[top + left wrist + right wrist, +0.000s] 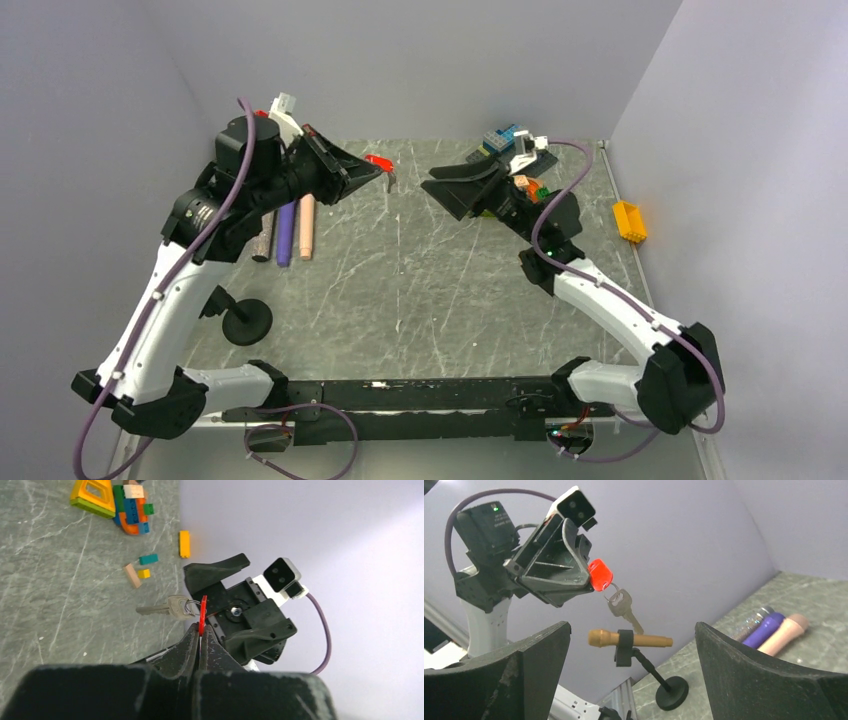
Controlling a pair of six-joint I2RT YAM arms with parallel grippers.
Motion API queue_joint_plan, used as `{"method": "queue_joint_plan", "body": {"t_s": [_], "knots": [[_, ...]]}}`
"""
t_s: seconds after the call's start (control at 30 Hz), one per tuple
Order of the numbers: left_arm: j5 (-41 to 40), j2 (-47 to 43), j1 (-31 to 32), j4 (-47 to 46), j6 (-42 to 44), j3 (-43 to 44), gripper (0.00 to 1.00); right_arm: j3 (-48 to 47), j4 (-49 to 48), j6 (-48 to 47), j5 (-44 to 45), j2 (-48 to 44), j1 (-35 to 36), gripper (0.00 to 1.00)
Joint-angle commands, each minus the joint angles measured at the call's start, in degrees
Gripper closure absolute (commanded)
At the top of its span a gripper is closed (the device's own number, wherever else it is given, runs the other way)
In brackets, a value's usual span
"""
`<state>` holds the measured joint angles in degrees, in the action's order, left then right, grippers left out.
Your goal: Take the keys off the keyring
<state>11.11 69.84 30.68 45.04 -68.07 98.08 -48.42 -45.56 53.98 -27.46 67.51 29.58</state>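
Note:
My left gripper (380,172) is shut on the red tag of the keyring (377,161) and holds it in the air above the table's far middle. In the left wrist view the tag (202,612) stands edge-on between the fingertips, with the silver key (165,608) hanging from its thin ring to the left. In the right wrist view the tag (600,574) and the key (623,607) dangle from the left gripper. My right gripper (432,185) is open and empty, facing the key from the right with a gap between them.
A small microphone stand (243,318) stands at the near left. Several marker-like tubes (285,230) lie under the left arm. A pile of toy blocks (510,143) sits at the far right, and a yellow block (629,220) lies by the right wall.

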Motion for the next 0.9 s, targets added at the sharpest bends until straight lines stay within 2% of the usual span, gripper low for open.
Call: {"method": "queue_joint_plan", "body": {"t_s": [0.0, 0.23, 0.57, 0.63, 0.77, 0.87], "knots": [[-0.86, -1.09, 0.03, 0.44, -3.12, 4.2, 1.0, -5.21, -12.11, -4.79, 1.94, 3.76, 3.74, 0.02], [-2.53, -2.03, 0.0, 0.64, -3.19, 5.46, 1.0, -10.33, -16.14, -5.8, 1.41, 10.28, 7.42, 0.09], [-2.95, -2.61, 0.08, -0.91, -4.75, 4.84, 1.0, -13.53, -16.82, -6.45, 1.76, 13.36, 9.49, 0.18], [-2.71, -2.74, 0.0, -1.18, -5.34, 4.75, 1.0, -14.13, -16.97, -6.33, 1.68, 13.86, 9.68, 0.22], [-2.66, -2.91, 0.01, -1.7, -5.97, 4.58, 1.0, -14.83, -16.67, -6.16, 0.99, 14.77, 10.07, 0.36], [-2.92, -3.26, 0.01, -2.12, -5.76, 4.19, 1.0, -15.18, -16.01, -6.03, 0.81, 15.37, 10.51, 0.39]]}}
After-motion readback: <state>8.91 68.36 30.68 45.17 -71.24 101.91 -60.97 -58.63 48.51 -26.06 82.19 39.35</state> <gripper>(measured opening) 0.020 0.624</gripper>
